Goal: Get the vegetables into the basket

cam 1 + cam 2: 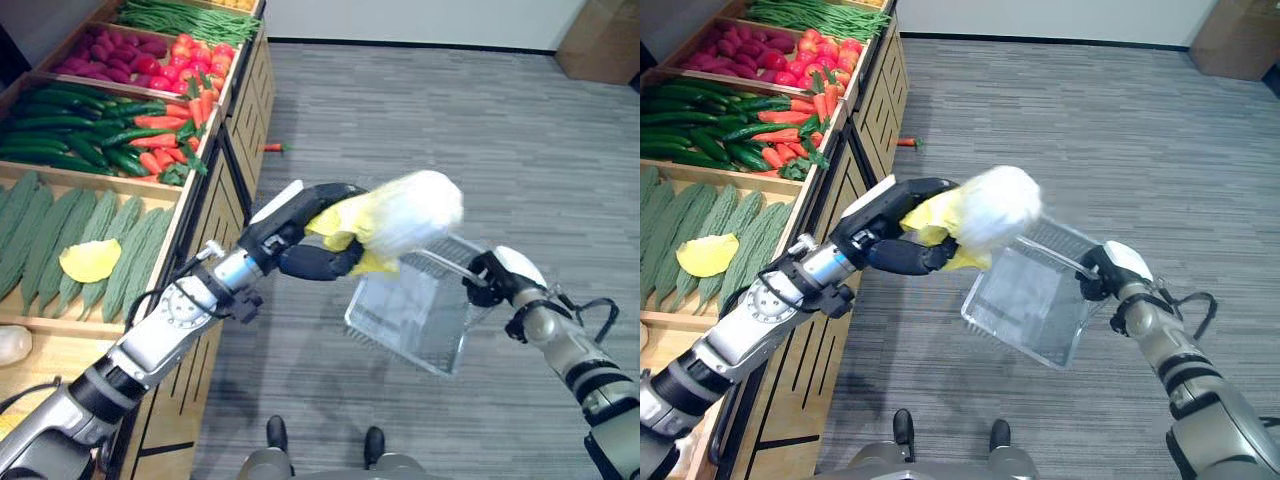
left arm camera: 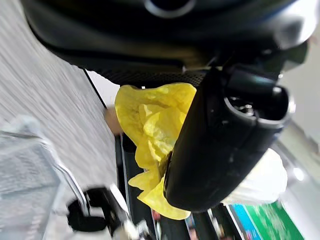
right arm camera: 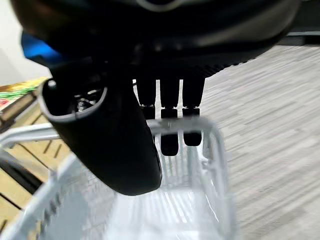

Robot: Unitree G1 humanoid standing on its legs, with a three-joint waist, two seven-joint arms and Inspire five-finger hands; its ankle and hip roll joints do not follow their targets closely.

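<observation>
My left hand [image 1: 300, 240] is shut on a Chinese cabbage [image 1: 400, 215] with yellow leaves and a white stalk end, held out over the far corner of the wire basket [image 1: 415, 315]. In the left wrist view the yellow leaves [image 2: 150, 125] bunch between the thumb and fingers. My right hand [image 1: 495, 275] is shut on the basket's handle [image 3: 30, 135] and holds the basket tilted above the floor. No vegetables show inside the basket.
A wooden produce stand [image 1: 215, 190] runs along the left, with bins of bitter gourds [image 1: 60, 240], cucumbers and green peppers [image 1: 80, 130], carrots, tomatoes [image 1: 190, 60] and green beans. One yellow leaf [image 1: 90, 262] lies on the gourds. A small carrot [image 1: 272, 148] lies on the grey floor.
</observation>
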